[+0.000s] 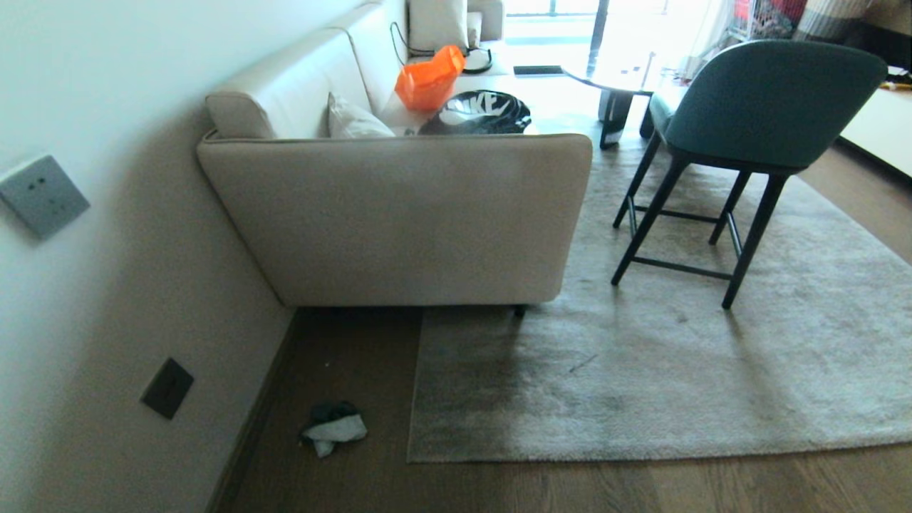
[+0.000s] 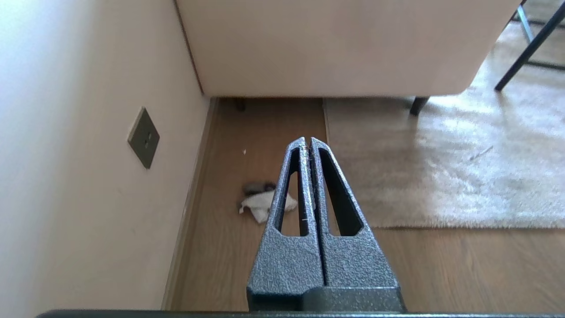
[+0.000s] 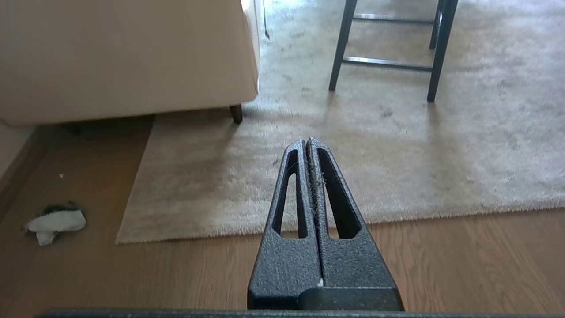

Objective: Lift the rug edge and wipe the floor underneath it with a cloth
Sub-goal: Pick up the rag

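Note:
The grey-beige rug lies flat on the brown wood floor, its square near-left corner in front of the sofa. A small dark green and white cloth lies crumpled on the bare floor between the wall and the rug's left edge. Neither arm shows in the head view. My left gripper hangs shut and empty above the floor, with the cloth just beyond its fingers. Above the rug's front edge, my right gripper is also shut and empty, the cloth off to its side.
A beige sofa stands against the wall, one leg on the rug, with an orange bag and a black backpack on it. A teal chair with dark legs stands on the rug. A dark baseboard runs along the wall.

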`<state>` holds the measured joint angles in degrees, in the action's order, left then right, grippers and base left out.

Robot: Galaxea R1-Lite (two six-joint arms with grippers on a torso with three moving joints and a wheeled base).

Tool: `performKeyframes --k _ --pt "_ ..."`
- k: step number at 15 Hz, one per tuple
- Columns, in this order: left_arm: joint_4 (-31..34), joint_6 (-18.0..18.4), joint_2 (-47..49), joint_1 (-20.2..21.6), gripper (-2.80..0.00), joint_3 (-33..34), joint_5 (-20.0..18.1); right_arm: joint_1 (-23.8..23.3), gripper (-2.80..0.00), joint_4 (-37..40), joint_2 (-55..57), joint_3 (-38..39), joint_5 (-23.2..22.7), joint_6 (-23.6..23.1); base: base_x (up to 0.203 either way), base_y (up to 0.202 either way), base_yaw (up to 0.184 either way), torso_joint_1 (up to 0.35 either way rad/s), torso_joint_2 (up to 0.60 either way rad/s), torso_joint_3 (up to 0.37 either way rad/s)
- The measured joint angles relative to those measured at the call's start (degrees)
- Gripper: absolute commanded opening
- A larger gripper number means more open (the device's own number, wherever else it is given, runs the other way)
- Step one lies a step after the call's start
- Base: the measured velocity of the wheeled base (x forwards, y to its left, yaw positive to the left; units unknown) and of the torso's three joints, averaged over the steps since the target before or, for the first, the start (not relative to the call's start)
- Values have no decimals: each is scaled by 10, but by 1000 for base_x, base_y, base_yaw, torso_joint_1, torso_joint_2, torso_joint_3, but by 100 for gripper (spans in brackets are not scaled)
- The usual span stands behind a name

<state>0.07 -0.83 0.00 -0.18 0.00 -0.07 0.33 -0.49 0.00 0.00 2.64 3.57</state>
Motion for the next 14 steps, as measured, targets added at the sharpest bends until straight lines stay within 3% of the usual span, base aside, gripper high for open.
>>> performKeyframes --k 4,7,14 --pt "0 3 0 0 -280 0 0 0 -280 0 0 0 0 0 0 0 0 4 4 -199" --pt "0 29 0 0 -280 0 -3 0 -280 0 0 0 0 0 0 0 0 4 4 -202" --pt "0 21 0 0 -280 0 -1 0 -280 0 0 0 0 0 0 0 0 5 3 -201"
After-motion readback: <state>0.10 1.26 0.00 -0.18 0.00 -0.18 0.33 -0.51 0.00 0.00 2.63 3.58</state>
